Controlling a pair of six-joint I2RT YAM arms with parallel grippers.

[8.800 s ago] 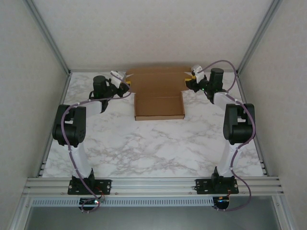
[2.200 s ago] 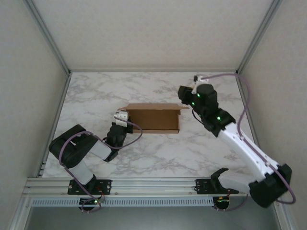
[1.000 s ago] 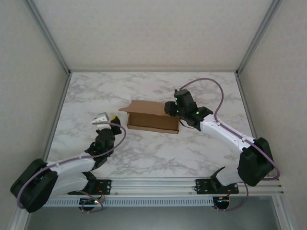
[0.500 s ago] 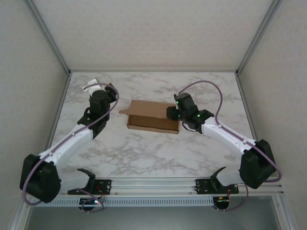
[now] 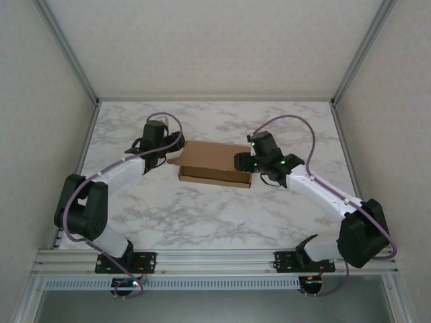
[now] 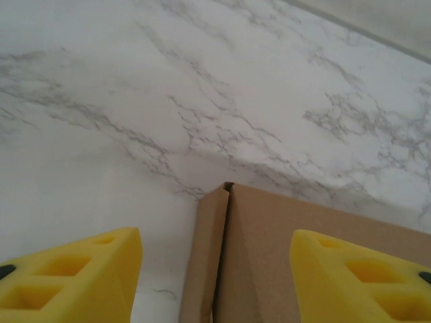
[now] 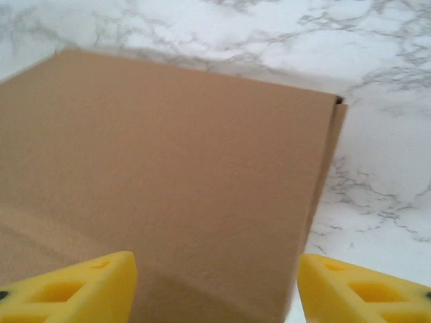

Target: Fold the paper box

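Observation:
The paper box lies partly open on the marble table, mid-table, with a small flap sticking out at its left end. My left gripper is at that left end and stands open. In the left wrist view the paper box has its corner and side flap between the yellow fingers of my left gripper. My right gripper hovers open over the box's right end. In the right wrist view the paper box shows its lid, and my right gripper spans its right edge.
Aluminium frame posts and pale walls close in the table on the left, right and far sides. A metal rail with both arm bases runs along the near edge. Bare marble lies in front of and behind the box.
My left arm has swung from the near left, past the far left, to the box's left end. Both grippers have opened wider. The box has moved a little toward the near edge.

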